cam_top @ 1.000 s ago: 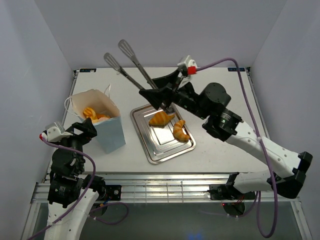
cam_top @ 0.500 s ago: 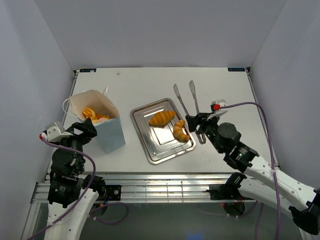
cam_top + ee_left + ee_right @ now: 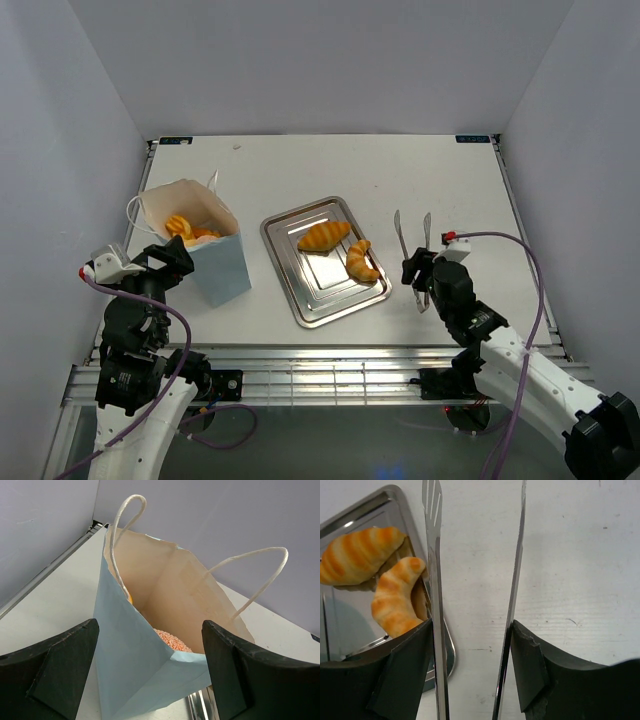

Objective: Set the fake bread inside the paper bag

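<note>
The paper bag [image 3: 205, 245] stands upright at the left, pale blue outside, with string handles. Orange fake bread [image 3: 190, 230] lies inside it, also seen in the left wrist view [image 3: 172, 640]. Two croissants [image 3: 323, 236] [image 3: 360, 262] lie on the silver tray [image 3: 330, 300]. My left gripper [image 3: 165, 262] is open, its fingers either side of the bag's near corner [image 3: 135, 660]. My right gripper [image 3: 422, 275] is part open, holding metal tongs [image 3: 412, 240] between its fingers, low over the table right of the tray. The tongs' arms [image 3: 434, 580] are spread and empty, beside the nearer croissant [image 3: 395, 600].
The tray's right rim [image 3: 380, 500] lies just left of the tongs' left arm. White walls close in the table at the back and both sides. Bare white tabletop [image 3: 450, 180] lies behind and right of the tongs.
My right arm swung the tongs from high over the back of the tray down to the table right of the tray and drew back towards its base. The left arm and bag have not moved.
</note>
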